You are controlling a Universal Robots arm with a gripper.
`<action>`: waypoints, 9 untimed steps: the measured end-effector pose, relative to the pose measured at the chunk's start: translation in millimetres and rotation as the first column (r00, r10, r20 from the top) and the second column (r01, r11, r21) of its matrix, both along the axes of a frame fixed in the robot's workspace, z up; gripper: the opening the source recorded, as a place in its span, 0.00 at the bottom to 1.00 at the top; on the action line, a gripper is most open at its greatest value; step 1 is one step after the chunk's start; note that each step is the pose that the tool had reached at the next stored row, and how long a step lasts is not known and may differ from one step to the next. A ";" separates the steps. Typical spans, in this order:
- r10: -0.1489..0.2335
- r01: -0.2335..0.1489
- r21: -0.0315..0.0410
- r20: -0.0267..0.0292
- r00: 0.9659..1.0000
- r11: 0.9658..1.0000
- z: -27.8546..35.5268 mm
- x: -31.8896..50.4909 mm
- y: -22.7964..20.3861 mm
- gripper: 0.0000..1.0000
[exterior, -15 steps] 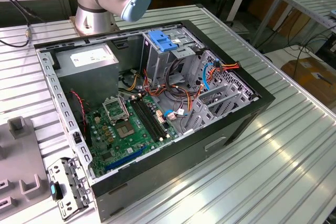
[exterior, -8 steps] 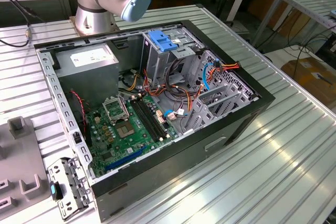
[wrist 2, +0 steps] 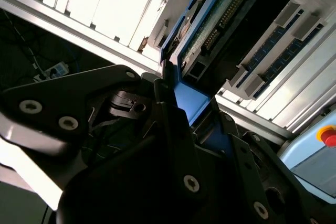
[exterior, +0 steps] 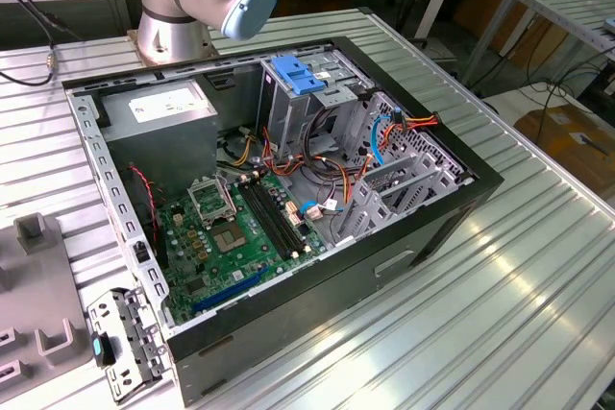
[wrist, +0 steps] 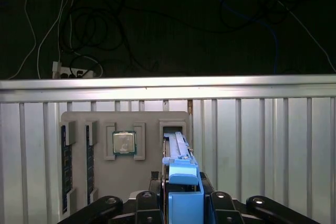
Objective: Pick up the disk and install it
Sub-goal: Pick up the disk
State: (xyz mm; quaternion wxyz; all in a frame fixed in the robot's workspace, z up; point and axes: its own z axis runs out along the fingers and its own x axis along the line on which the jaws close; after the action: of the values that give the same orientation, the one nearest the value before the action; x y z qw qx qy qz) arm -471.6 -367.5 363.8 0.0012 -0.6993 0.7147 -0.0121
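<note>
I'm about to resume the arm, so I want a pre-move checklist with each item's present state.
1. Gripper shut on the disk: ok, fingers against its blue rail.
2. Disk free of the tray slot: cannot tell; its far end meets the slot.
3. CPU seated in its holder beside that slot: ok.
4. Computer case open: ok.
5. Drive cage free inside: cannot tell.
</note>
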 end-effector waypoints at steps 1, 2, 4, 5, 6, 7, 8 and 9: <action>0.000 0.000 0.000 0.000 1.000 1.000 0.5 0.0 0.0 0.37; 0.000 0.000 0.000 0.000 1.000 1.000 1.1 0.0 0.0 0.37; 0.000 0.000 0.000 0.000 1.000 1.000 1.5 0.0 0.0 0.37; 0.000 0.000 0.000 0.000 1.000 1.000 1.7 0.0 0.0 0.37; 0.000 0.000 0.000 0.000 1.000 1.000 1.9 0.0 0.0 0.37; 0.000 0.000 0.000 0.000 1.000 1.000 2.0 0.0 0.0 0.37; 0.000 0.000 0.000 0.000 1.000 1.000 2.1 0.0 0.0 0.37; 0.000 0.000 0.000 0.000 1.000 1.000 2.4 0.0 0.0 0.37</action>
State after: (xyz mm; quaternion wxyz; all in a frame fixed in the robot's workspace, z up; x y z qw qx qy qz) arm -471.6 -367.5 366.2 0.0012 -0.6993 0.7147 -0.0121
